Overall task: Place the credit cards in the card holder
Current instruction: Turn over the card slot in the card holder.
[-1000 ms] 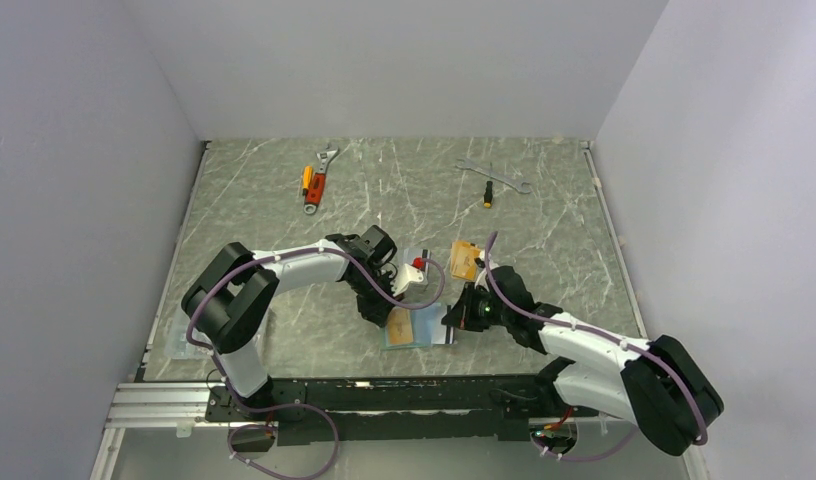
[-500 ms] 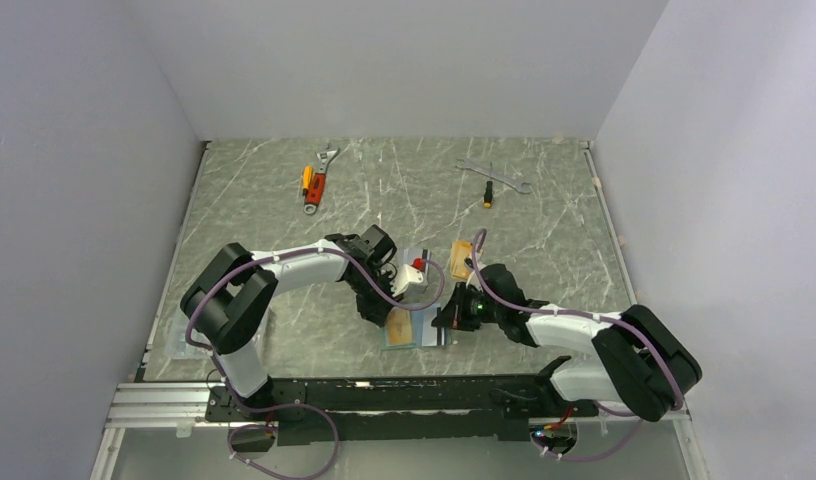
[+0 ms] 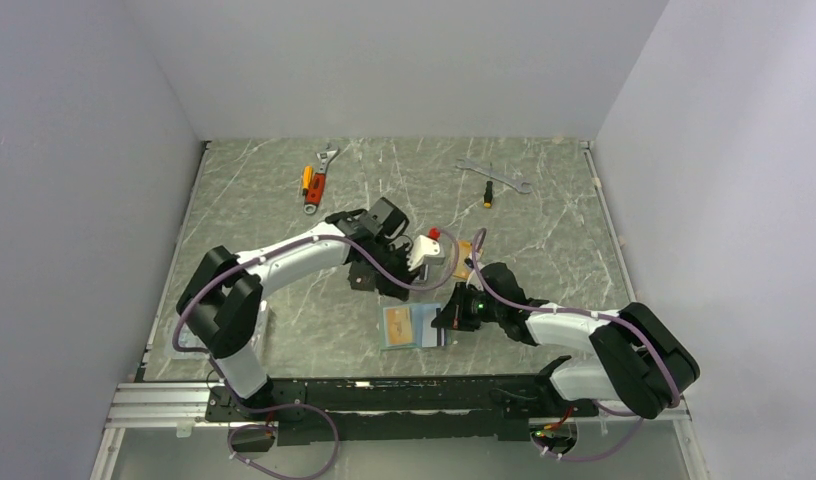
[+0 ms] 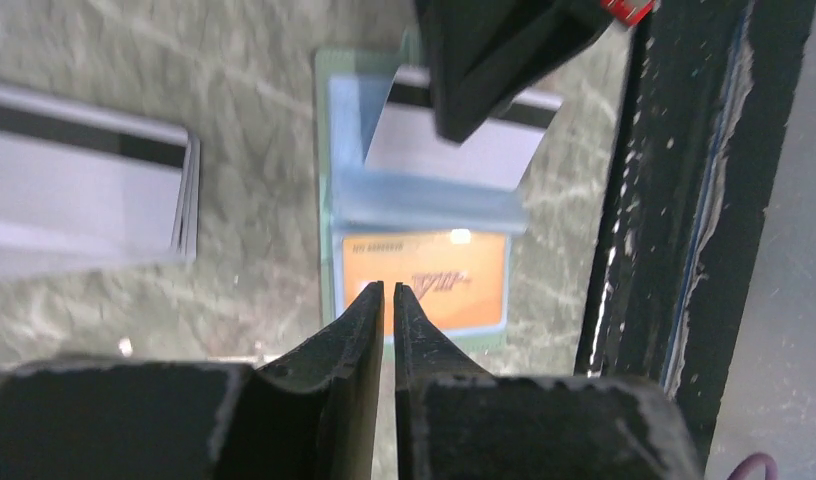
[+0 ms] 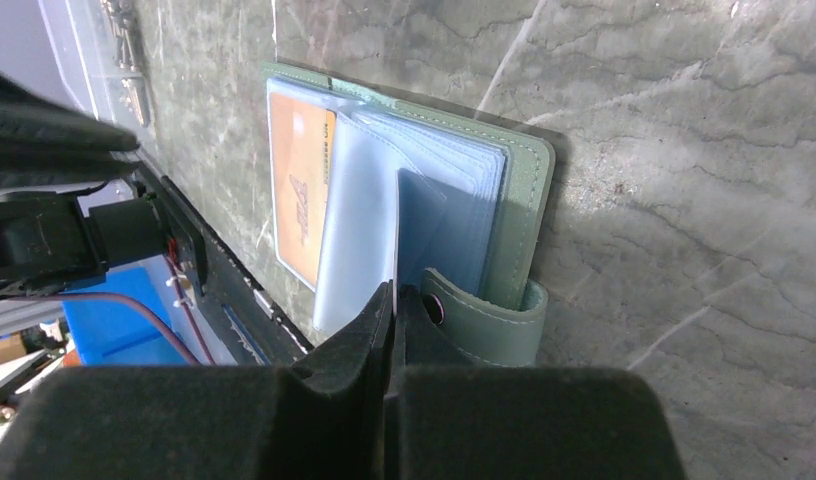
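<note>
Lying open on the marbled table (image 3: 264, 210), low in the middle of the top view, the card holder (image 5: 525, 190) shows its pale blue sleeves, with an orange-gold card (image 4: 424, 282) seated in the pocket on its left half. The right hand (image 5: 393, 292) comes in from the right, its fingers pressed together and pinching a silver-grey card just beside the snap tab (image 5: 489, 325). The silver-grey card (image 4: 454, 152) sits partly in a sleeve under that hand. The left hand (image 4: 388, 290) hangs above the holder's left side, its fingers almost together with a thin slit between them and nothing in it. A stack of silver-grey cards (image 4: 79, 195) lies near the holder. An adjustable wrench (image 3: 316, 180), a flat wrench (image 3: 472, 167) and a screwdriver (image 3: 487, 198) lie along the top of the table.
</note>
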{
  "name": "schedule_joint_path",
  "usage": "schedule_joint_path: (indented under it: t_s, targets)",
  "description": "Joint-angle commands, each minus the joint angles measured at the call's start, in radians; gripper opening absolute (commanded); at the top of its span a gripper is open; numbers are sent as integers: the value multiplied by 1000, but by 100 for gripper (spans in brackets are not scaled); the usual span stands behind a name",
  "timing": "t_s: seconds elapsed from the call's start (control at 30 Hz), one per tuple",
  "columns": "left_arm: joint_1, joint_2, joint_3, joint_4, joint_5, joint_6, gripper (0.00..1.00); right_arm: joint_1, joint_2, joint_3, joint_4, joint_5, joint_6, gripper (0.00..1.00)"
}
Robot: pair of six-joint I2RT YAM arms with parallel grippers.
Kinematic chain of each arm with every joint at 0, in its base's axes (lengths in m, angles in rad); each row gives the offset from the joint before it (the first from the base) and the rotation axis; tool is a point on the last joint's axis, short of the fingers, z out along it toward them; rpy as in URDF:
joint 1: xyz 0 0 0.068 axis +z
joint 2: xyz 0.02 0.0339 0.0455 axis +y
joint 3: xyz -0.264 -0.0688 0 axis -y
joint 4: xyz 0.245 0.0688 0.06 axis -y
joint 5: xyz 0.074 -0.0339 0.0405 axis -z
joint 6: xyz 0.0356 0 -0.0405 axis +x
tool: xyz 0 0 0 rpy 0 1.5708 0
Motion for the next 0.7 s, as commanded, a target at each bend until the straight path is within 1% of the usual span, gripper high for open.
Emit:
schedule_joint_path:
  t_s: [0.0,0.1,0.23,0.33,0.5,0.67]
  targets:
    - [-77,36,44,54,66,-45,15,-4,11,-5,-34,30,-27,0]
    - [-122,94,39,86,61,-53,14,-6,15,-8,-25,32,-24,0]
    - [-157,121,2,130,43,-53,14,-10,19,-17,-10,32,-18,0]
    - [-171,127,-23,140,21,-46,14,-20,17,-28,-3,28,-14,0]
    - [-181,151,-54,151,-58,-31,13,-33,3,-37,-7,26,-16,0]
    - [-181,132,-101,153,-111,-14,13,-81,-70,-59,-58,18,-40,0]
